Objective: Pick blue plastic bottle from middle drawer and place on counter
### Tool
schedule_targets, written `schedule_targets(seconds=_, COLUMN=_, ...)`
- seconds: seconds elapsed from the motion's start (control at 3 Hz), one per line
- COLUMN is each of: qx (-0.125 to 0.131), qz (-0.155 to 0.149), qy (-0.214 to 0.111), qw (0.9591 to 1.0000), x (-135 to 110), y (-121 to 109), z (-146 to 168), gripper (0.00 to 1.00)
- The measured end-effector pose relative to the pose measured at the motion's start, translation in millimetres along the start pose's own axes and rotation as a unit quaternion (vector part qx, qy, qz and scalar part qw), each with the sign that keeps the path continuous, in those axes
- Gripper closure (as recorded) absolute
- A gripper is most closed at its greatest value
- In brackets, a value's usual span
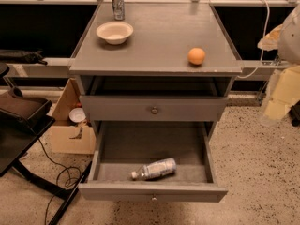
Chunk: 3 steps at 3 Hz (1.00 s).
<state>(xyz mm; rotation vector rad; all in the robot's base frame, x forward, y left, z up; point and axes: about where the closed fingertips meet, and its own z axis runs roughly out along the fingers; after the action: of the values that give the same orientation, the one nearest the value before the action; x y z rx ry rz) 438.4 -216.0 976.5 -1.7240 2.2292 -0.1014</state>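
Note:
The blue plastic bottle lies on its side near the front of the open middle drawer, white cap pointing left. The drawer is pulled well out, and its small knob shows low on the front. The counter is the flat grey top of the cabinet above. My gripper is at the right edge of the view, well to the right of the cabinet, about level with the drawer above and far from the bottle.
On the counter stand a silver can at the back left, a white bowl and an orange. The drawer above is shut. A cardboard box, a black stand and cables lie left.

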Motion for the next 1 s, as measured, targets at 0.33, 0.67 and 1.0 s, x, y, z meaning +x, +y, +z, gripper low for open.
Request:
schedule_targets(seconds=0.33, qx=0.002, qz=-0.002, qy=0.0, qw=1.0, x=-2, y=0, z=1, gripper=0.0)
schedule_targets(seconds=0.67, qx=-0.003, qz=-0.028, qy=-0.009, qw=0.9996, x=-14, y=7, z=35, gripper=0.0)
schedule_targets(seconds=1.0, qx=-0.008, qz=-0.086, qy=-0.011, qw=0.9962, x=-43, y=21, z=108, gripper=0.0)
